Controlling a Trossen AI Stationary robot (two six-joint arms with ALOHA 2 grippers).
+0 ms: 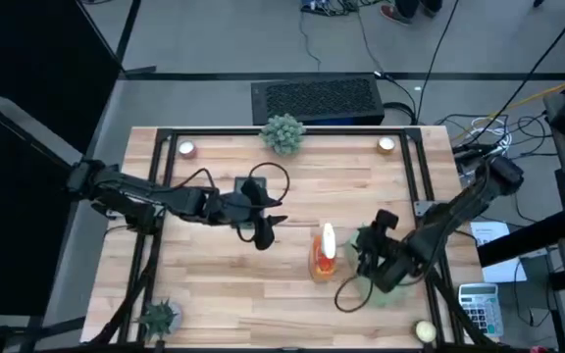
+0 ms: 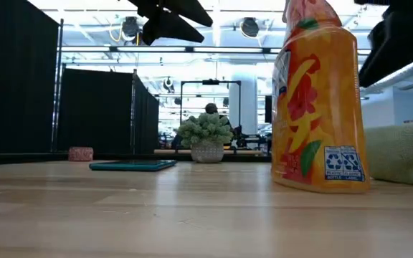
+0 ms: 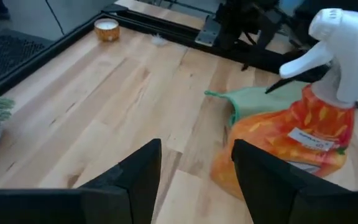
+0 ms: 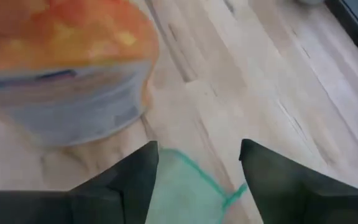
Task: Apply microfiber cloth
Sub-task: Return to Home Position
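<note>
Fingers of my left gripper stand wide apart with nothing between them but bare table. It hangs above the middle of the table, left of the orange spray bottle. My right gripper is spread as well, its two fingers clasping nothing. It sits on the other side of that bottle, close above the microfiber cloth.

The cloth lies on the tabletop near the bottle, on my right arm's side. I only get pieces of it. Past my right fingers there is a pale green corner with a darker hem, and the rest runs out of frame. From above, my right arm covers most of it, so only green patches show beside the arm. At table height it is a pale fold cut off at the edge. Whether it touches the bottle I cannot tell.

Only the bottle's lower part shows past my right fingers, and the low view trims its top. Dark shapes along that view's upper edge are parts of my arms, with the left gripper's two fingers showing. A thin dark device lies flat farther back; from above, my left arm crosses it and little shows. Beyond it stand a plant ball in its pot and a candle.
</note>
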